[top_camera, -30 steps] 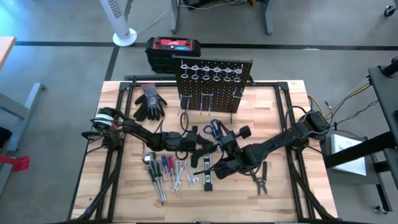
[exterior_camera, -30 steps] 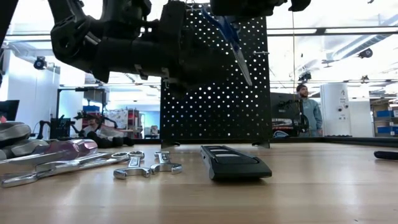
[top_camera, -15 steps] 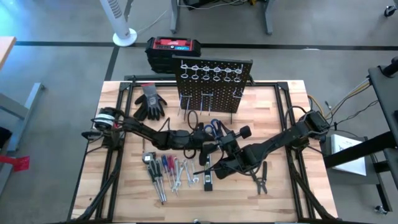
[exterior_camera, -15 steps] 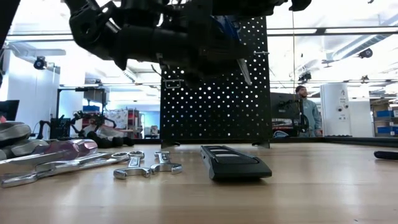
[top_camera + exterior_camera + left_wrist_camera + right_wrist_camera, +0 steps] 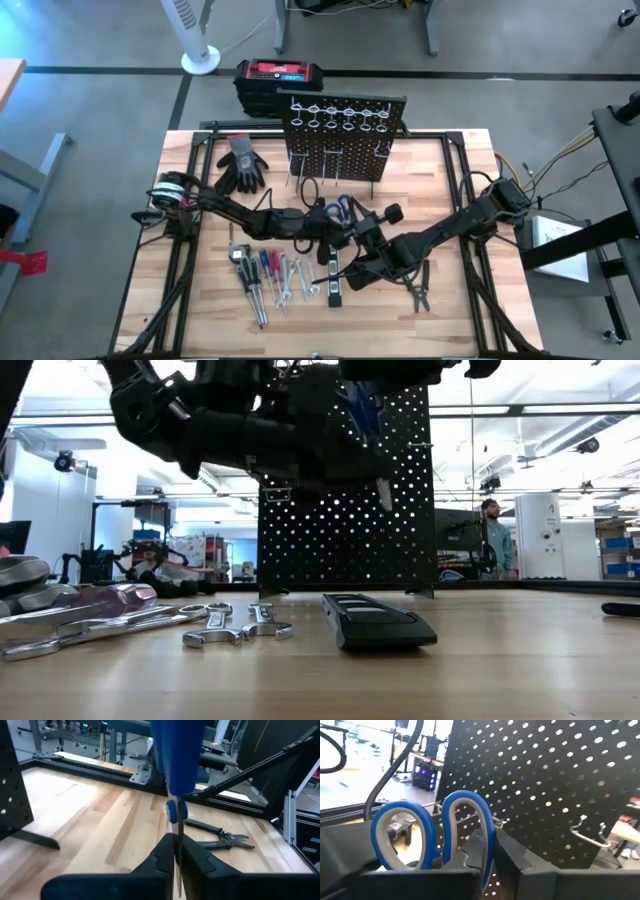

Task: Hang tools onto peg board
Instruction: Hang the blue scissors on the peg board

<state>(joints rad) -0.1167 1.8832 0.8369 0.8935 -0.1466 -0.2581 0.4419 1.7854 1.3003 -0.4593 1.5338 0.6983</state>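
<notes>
From up top I've got both arms meeting mid-table in front of the peg board (image 5: 346, 135), blue-handled scissors (image 5: 343, 208) between them; other tools (image 5: 268, 277) lie on the wood below. Low view: scissors (image 5: 372, 430) hang in the air before the board. Left wrist: left gripper (image 5: 175, 851) pinched tight on the scissor blade (image 5: 176, 815). Right wrist: right gripper (image 5: 492, 851) fingers opening around a handle loop (image 5: 465, 827)

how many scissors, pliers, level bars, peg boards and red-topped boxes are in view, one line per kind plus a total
scissors: 1
pliers: 1
level bar: 1
peg board: 1
red-topped box: 1
total: 5
</notes>
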